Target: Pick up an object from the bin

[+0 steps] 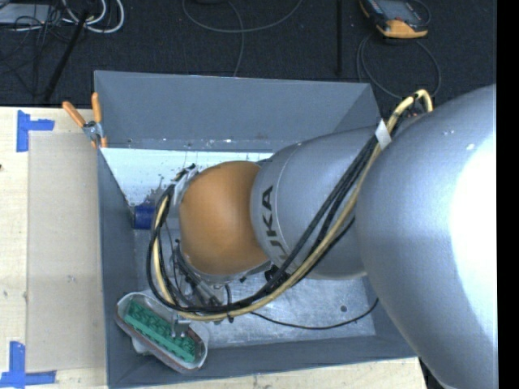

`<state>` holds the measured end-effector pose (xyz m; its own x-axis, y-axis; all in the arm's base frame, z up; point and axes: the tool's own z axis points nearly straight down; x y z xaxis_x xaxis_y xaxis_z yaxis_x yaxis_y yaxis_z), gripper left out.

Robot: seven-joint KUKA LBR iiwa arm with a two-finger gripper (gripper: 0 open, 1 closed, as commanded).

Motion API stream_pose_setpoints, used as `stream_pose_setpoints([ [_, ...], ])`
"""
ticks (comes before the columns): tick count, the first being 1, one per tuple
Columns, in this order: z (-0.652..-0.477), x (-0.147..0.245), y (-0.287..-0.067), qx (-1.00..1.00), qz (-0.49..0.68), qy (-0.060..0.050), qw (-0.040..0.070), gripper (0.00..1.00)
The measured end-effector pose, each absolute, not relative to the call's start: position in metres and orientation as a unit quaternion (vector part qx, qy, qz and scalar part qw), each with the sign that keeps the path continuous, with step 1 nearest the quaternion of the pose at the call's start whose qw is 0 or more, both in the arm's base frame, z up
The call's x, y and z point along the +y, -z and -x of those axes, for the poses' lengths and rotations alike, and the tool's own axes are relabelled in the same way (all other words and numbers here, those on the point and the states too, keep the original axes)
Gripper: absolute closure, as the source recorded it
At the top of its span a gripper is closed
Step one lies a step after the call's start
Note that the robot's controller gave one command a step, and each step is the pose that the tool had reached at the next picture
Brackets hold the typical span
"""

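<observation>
Silver arm hides whether fingers are spread, over lower-left green-studded pack.

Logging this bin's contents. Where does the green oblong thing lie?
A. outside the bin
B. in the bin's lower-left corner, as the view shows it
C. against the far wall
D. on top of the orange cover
B: the green thing lies aslant in the lower-left corner of the bin, just below the arm's orange cover.
</observation>
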<state>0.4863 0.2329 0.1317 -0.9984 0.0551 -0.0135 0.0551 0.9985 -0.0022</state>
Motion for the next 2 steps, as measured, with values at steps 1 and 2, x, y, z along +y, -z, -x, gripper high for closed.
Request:
stream_pose_setpoints([
  [1,-0.487,0.2312,-0.1279,0.997,-0.073,0.005,0.006,0.0],
  [2,-0.4822,0.2401,-0.1378,0.997,-0.072,0.002,0.002,0.0],
])
